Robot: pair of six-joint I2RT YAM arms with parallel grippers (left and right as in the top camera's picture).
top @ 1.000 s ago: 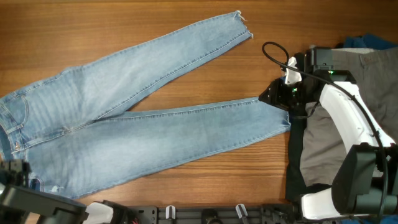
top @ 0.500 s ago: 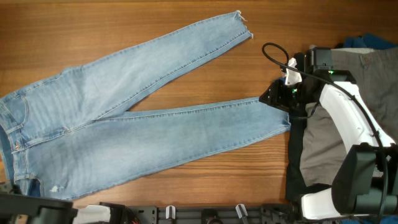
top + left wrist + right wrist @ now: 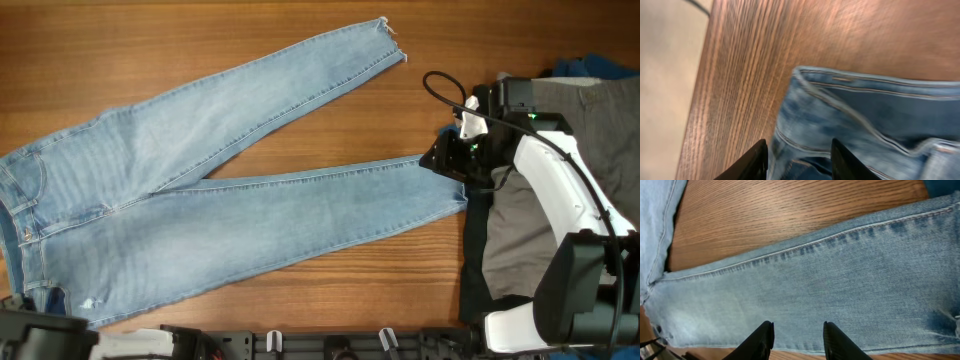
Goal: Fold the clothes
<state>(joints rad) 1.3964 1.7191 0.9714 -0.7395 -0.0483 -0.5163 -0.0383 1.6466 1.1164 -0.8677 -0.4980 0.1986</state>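
Observation:
Long light-blue denim jeans (image 3: 200,200) lie flat on the wooden table (image 3: 400,265), waist at the left, both legs spread toward the right. My right gripper (image 3: 437,158) is open and empty just above the hem end of the nearer leg; in the right wrist view its gripper (image 3: 799,340) hovers over the denim leg (image 3: 840,280). My left gripper (image 3: 800,162) is open and empty over the waistband corner (image 3: 865,115) at the table's front left. Only a dark and white part of the left arm (image 3: 40,342) shows overhead.
A pile at the right edge holds grey trousers (image 3: 600,115), a black piece (image 3: 478,265) and a bright-blue piece (image 3: 590,66). A black cable (image 3: 440,85) loops off the right arm. The table's left edge (image 3: 700,100) is next to the waistband.
The left arm has slid down toward the front-left corner, showing less overhead. The right gripper has barely moved at the leg hem. The jeans have not moved.

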